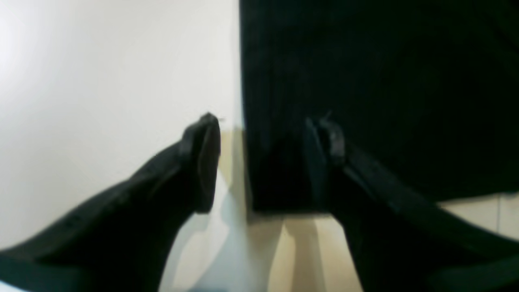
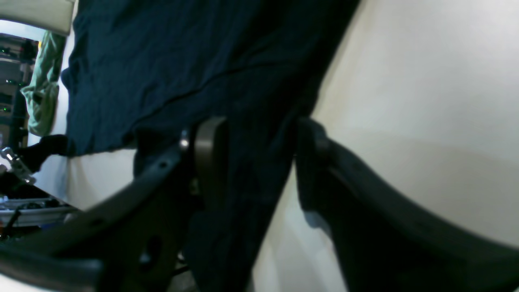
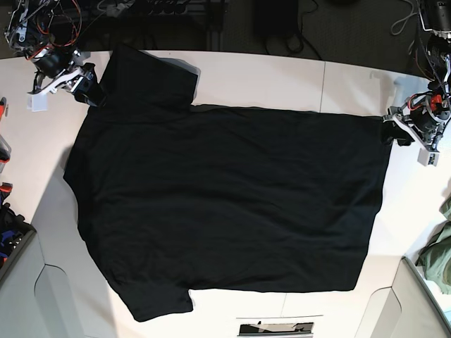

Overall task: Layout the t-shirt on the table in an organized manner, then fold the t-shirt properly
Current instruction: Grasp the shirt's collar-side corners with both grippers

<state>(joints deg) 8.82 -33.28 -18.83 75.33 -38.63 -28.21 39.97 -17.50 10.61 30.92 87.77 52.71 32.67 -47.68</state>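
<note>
Right gripper, at the far-left corner in the base view, has its jaws parted in the air above the black t-shirt; in the right wrist view the cloth lies on the table below the two fingers, touching neither pad, and the jaws stand apart rather than clamped. From below that gripper the shirt spreads flat across the white table, one sleeve beside the gripper, the other at the near edge. Left gripper sits at the shirt's far-right corner; in the left wrist view its jaws stand apart, straddling the garment's straight edge, one finger over bare tabletop, the other over cloth. An olive-green garment lies near the left gripper, off the table's edge.
</note>
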